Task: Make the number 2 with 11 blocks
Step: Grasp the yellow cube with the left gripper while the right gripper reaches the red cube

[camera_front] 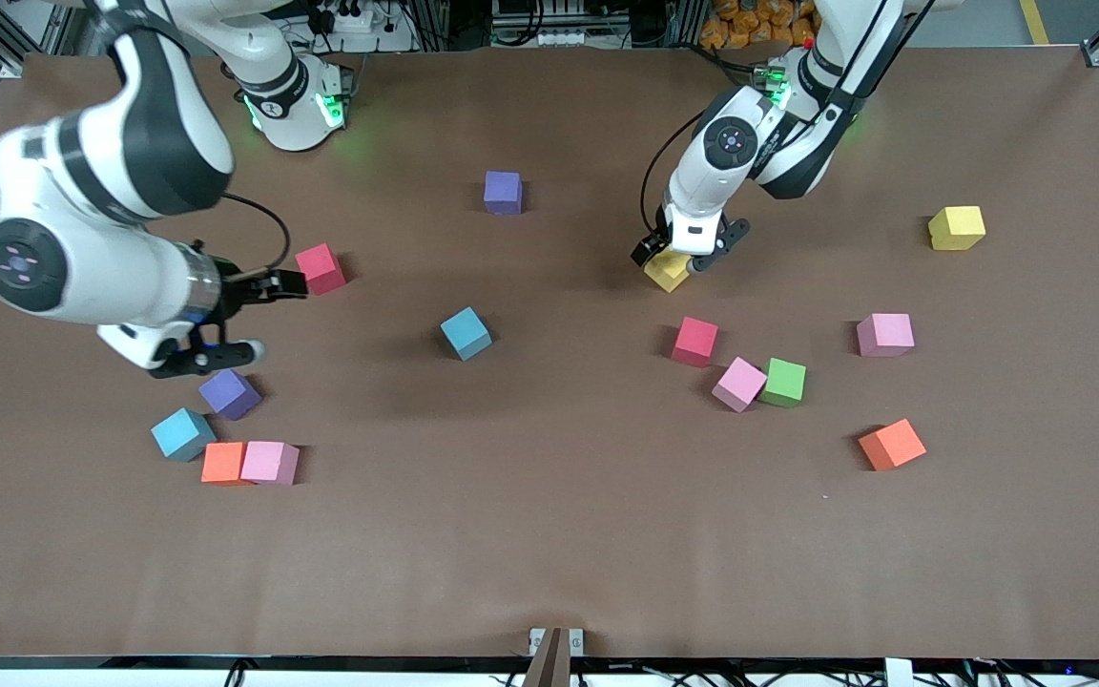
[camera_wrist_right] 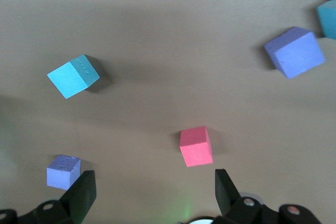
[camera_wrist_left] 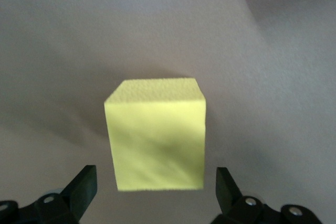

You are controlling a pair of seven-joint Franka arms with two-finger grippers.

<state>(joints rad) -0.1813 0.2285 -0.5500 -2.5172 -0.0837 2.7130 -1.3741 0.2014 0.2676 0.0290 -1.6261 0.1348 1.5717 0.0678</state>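
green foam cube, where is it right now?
In the front view, the small green foam cube sits toward the left arm's end of the table, touching a pink foam cube, nearer the camera than the red foam cube.

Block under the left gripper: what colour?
Yellow. The block sits between the open left gripper fingers; the left wrist view shows it best.

No readable text, label, brand or number is seen in any view. No signs are found either.

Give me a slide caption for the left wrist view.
Open left gripper poised over a yellow block on the brown table, fingers apart on either side.
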